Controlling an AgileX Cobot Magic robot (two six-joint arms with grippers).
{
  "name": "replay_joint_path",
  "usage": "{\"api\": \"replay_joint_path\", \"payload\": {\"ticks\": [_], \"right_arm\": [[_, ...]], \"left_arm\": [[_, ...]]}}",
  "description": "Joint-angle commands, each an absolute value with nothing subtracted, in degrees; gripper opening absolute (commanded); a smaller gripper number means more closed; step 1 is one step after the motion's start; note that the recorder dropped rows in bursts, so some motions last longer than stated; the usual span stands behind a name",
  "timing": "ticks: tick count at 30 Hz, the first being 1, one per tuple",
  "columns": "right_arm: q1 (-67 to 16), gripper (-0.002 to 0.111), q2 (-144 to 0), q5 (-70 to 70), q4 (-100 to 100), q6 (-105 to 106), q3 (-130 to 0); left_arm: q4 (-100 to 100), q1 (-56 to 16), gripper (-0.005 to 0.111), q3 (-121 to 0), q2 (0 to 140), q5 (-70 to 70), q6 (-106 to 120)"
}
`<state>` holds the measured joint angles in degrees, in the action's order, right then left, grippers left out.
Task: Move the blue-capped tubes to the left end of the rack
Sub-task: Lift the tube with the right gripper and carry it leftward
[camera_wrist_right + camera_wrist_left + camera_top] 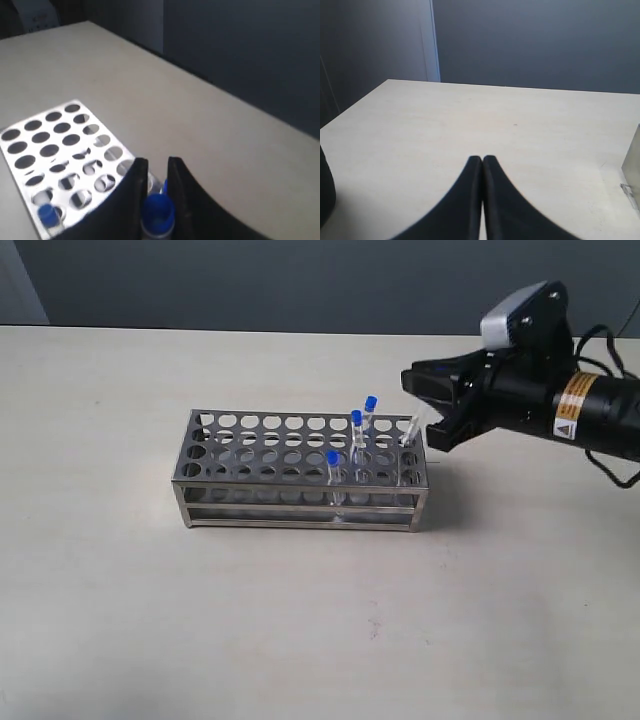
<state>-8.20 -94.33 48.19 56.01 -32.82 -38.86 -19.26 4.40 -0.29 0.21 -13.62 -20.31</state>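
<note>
The steel rack [300, 490] stands mid-table, and its perforated top shows in the right wrist view [50, 132]. Three blue-capped tubes stand in its right half: one in front [333, 460], two behind [356, 420] [370, 403]. My right gripper [428, 418] is shut on a fourth tube [410, 430], which leans with its lower end still in a hole at the rack's right end. Its blue cap [159, 207] sits between the right gripper's [157, 162] black fingers. Another cap [47, 213] shows nearby. My left gripper [482, 159] is shut on nothing, above bare table.
The right arm with its yellow label [575, 405] reaches in from the right edge. A grey metal edge [632, 160] shows at the side of the left wrist view. The table [150, 620] is pale beige with a dark wall behind.
</note>
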Motion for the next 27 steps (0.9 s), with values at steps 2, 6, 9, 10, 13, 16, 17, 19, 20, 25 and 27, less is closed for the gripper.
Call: {"api": "replay_joint_path", "payload": {"ticks": [2, 6, 9, 10, 13, 16, 17, 19, 20, 25, 27], "right_arm": [[-11.1, 0.0, -88.1, 45.1, 56.4, -37.1, -42.9], [-17.4, 0.0, -90.4, 38.6, 57.6, -39.4, -51.7], [-22.1, 0.0, -94.7, 34.3, 59.1, -41.6, -60.0], [-23.5, 0.0, -96.6, 33.7, 59.7, -42.8, -62.7], [-27.0, 0.0, -102.4, 31.9, 60.1, -44.7, -70.1], [-29.3, 0.0, -108.6, 30.6, 61.3, -46.0, -76.7], [-30.0, 0.0, -110.6, 30.1, 62.8, -47.8, -78.9], [-31.0, 0.0, -113.9, 29.7, 66.6, -52.0, -82.8], [-31.4, 0.0, -115.5, 29.6, 68.6, -54.3, -84.4], [-32.7, 0.0, -121.2, 29.8, 74.2, -60.6, -89.1], [-33.3, 0.0, -122.4, 29.8, 74.8, -61.6, -89.9]], "left_arm": [[-18.9, 3.9, 0.0, -0.1, 0.0, -13.8, -20.4], [-18.9, 3.9, 0.0, -0.1, 0.0, -13.8, -20.4], [-18.9, 3.9, 0.0, -0.1, 0.0, -13.8, -20.4], [-18.9, 3.9, 0.0, -0.1, 0.0, -13.8, -20.4], [-18.9, 3.9, 0.0, -0.1, 0.0, -13.8, -20.4], [-18.9, 3.9, 0.0, -0.1, 0.0, -13.8, -20.4], [-18.9, 3.9, 0.0, -0.1, 0.0, -13.8, -20.4], [-18.9, 3.9, 0.0, -0.1, 0.0, -13.8, -20.4], [-18.9, 3.9, 0.0, -0.1, 0.0, -13.8, -20.4], [-18.9, 3.9, 0.0, -0.1, 0.0, -13.8, -20.4], [-19.2, 3.9, 0.0, -0.1, 0.0, -13.8, -20.4]]}}
